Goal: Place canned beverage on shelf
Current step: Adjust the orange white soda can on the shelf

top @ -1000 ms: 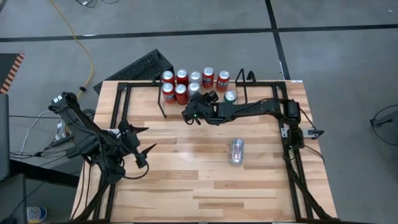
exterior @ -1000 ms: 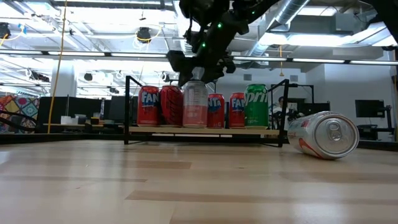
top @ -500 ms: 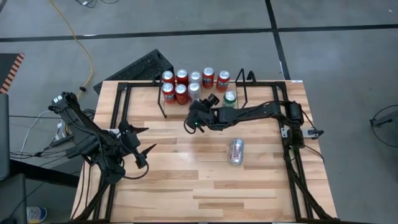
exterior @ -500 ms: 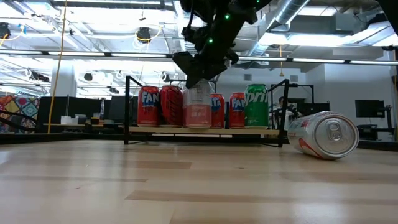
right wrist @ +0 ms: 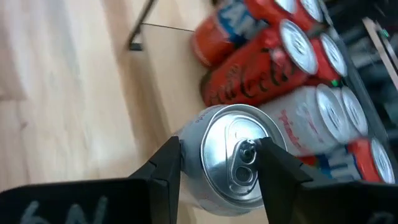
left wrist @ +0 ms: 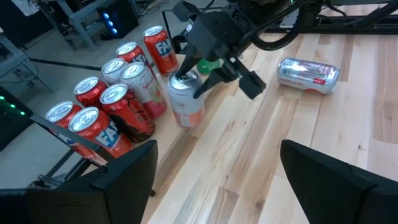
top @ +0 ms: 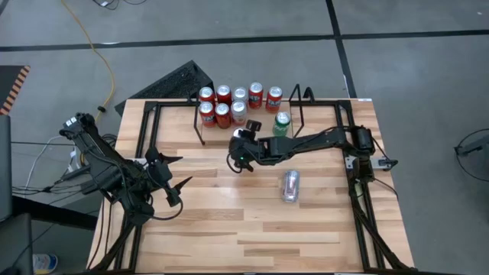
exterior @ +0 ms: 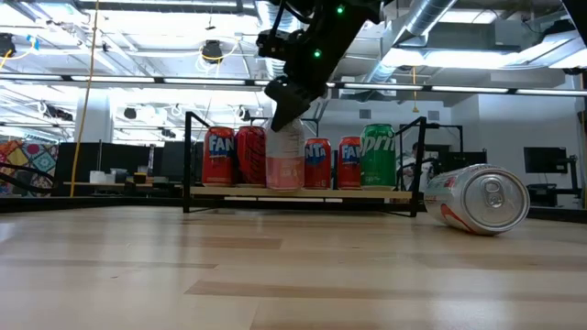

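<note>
Red cans [top: 222,114], one green can [top: 282,122], black shelf [exterior: 197,156], pale wooden table [top: 221,221].

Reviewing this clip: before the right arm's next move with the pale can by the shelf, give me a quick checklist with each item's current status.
1. Right gripper astride the pale can: ok, a finger on each side.
2. Can upright: ok.
3. Can fully on the shelf: cannot tell; it stands at the front edge.
4. Fingers released: cannot tell.
5. Red cans undisturbed: ok, all upright.
6. Left gripper clear: ok, far off.
7. Lying can waiting: ok, untouched on the table.
</note>
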Robot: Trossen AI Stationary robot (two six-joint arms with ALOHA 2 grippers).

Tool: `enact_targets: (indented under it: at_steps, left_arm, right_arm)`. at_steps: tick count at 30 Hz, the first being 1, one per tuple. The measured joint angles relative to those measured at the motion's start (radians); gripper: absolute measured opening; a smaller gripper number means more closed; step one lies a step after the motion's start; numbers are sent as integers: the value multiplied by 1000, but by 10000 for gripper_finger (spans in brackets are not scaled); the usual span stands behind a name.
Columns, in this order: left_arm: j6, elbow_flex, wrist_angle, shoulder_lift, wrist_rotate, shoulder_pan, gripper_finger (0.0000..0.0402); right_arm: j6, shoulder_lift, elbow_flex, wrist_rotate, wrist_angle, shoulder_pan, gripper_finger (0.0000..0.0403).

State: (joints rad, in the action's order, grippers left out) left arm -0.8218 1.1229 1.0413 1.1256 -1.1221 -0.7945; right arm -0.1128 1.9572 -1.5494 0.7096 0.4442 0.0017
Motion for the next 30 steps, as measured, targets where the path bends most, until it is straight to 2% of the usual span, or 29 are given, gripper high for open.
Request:
enact_targets:
  at_steps: [9,13,25,30]
  left_arm:
    - [0,0,0,0,1,0,325]
    - [-3,0,0,0,3,0,325]
    - [2,0,-32,3,-35,0,325]
    - [7,0,-47,6,-42,0,325]
  right_arm:
    - [-378,-25,-2,-243,9,-43,151]
    - [-478,-66,1,-348,83,-82,152]
    - [-593,-143,2,-395,185,-177,142]
    - [-551,-149,1,-397,190,-172,139]
